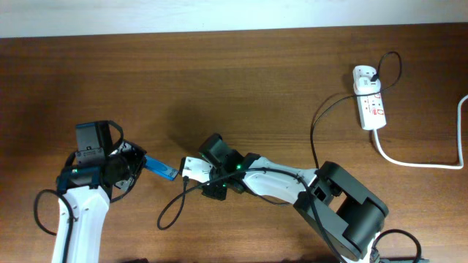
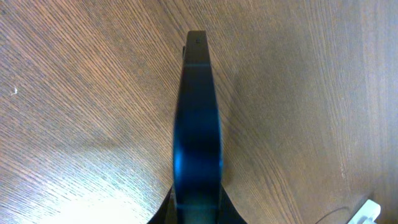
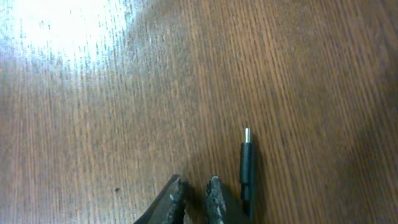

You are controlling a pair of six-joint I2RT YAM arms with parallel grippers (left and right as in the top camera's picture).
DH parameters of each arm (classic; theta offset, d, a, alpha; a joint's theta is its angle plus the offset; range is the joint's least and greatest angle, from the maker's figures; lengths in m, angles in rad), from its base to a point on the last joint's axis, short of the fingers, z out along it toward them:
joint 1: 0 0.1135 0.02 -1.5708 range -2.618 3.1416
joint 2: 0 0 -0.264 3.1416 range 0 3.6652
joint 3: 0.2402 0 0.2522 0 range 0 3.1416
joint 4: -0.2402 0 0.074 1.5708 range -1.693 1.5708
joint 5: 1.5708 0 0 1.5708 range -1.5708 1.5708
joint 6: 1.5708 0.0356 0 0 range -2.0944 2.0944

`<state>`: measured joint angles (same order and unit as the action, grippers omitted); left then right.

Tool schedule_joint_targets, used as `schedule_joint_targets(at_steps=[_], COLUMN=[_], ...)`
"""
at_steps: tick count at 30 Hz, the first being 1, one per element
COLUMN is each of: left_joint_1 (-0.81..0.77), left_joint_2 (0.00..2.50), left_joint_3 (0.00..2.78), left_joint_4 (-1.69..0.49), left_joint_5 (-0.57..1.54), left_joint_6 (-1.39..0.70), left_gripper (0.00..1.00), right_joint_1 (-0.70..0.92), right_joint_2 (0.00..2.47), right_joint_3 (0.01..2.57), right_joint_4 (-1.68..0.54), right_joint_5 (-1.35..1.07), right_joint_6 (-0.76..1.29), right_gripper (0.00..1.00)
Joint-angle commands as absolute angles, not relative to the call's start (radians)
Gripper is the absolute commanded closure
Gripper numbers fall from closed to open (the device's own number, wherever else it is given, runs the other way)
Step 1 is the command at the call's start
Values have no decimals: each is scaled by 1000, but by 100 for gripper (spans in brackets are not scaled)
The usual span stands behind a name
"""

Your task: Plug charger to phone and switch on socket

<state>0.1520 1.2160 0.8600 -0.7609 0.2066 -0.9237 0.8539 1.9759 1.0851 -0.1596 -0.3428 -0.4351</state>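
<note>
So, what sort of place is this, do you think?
Probably a robotics lab or test bench. A plain wooden table carries a left arm and a right arm, with just a socket, a phone and a charger to work on.

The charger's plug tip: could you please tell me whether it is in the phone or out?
Out. The right wrist view shows the plug tip bare, with only the table ahead of it.

place: robot lab | cue: left arm (image 1: 77, 212), right arm (image 1: 281, 181), wooden table (image 1: 219, 80)
</note>
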Motion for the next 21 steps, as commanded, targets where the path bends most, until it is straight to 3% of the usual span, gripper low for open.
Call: schedule_joint_targets(at_steps=[1,4,9,11,21], left_joint_1=[156,156,157,157,157], left_joint_2=[1212,1212,1211,1211,1212], left_joint_3=[864,864,864,864,864], left_joint_4=[-770,-780,-779,-776,-778], left_joint_5=[222,221,221,221,221], left_joint_6=[-926,-926,-926,-926,-926], left_gripper=[100,100,100,100,100], right_joint_1=[863,863,862,859,789], right_joint_2=[2037,2033,1901,1857,1946], right_joint_3=[1066,1068,1159,1166,1166], right_joint_4=[-182,-186,-333,-330,-272], right_joint_5=[-196,-170,-162,-118,-145], right_joint_6=[-430,-429,-385,-419,-440], right_gripper=[92,96,79,64,57])
